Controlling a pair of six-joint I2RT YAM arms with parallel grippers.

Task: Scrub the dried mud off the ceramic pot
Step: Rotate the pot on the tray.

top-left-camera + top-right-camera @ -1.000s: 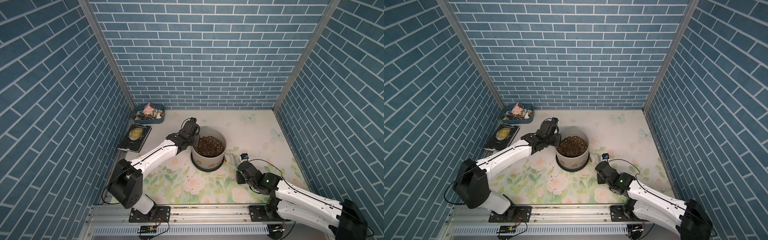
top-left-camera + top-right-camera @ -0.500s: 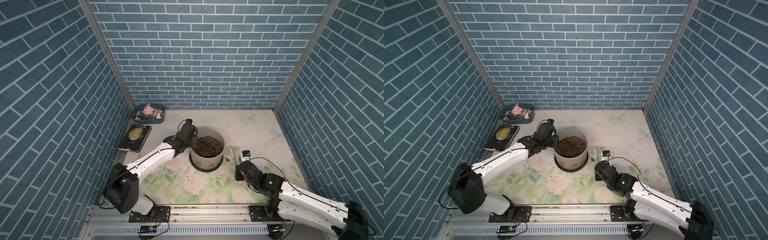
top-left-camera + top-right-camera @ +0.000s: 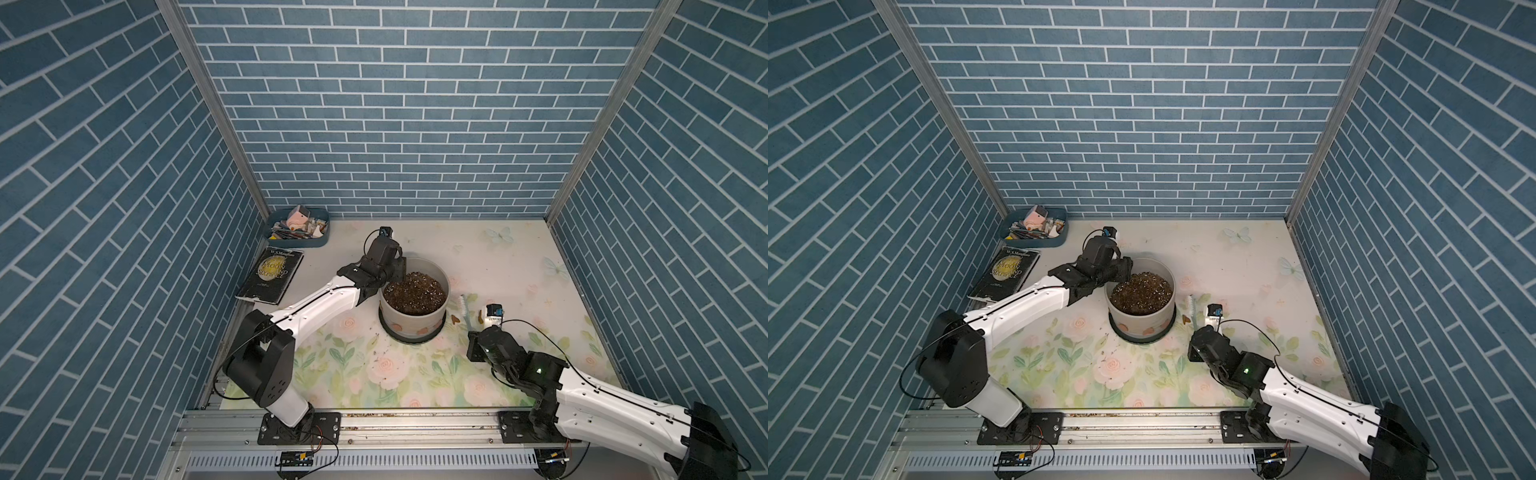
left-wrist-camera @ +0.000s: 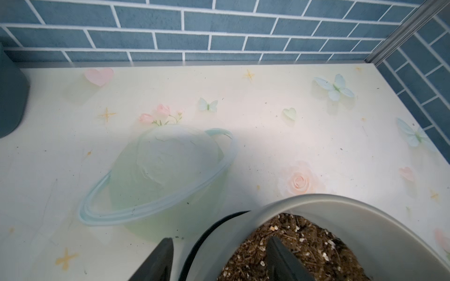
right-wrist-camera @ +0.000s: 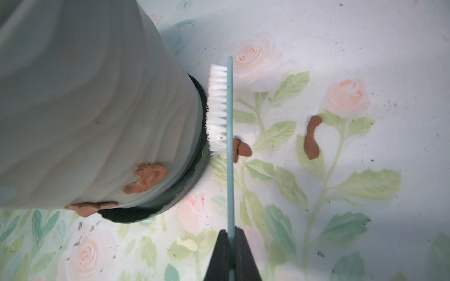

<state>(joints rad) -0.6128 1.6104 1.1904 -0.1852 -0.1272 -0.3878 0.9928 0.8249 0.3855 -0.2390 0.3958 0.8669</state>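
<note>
Flowered table covering is seen under the pot, set upright near the middle on a black saucer: pale grey, wavy-ridged, filled with dark speckled soil. Brown mud blotches are stuck low on its wall. A teal brush, bristles beside the saucer, is clenched by the right gripper. The left gripper is spread astride the rim.

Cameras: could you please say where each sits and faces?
Top views: high in front, looking down on the table; left arm, right arm show.
Left wrist: behind the left tool, facing the back wall, jaws astride the pot rim.
Right wrist: above the right tool, looking down on its brush beside the pot.
All share the pot.
</note>
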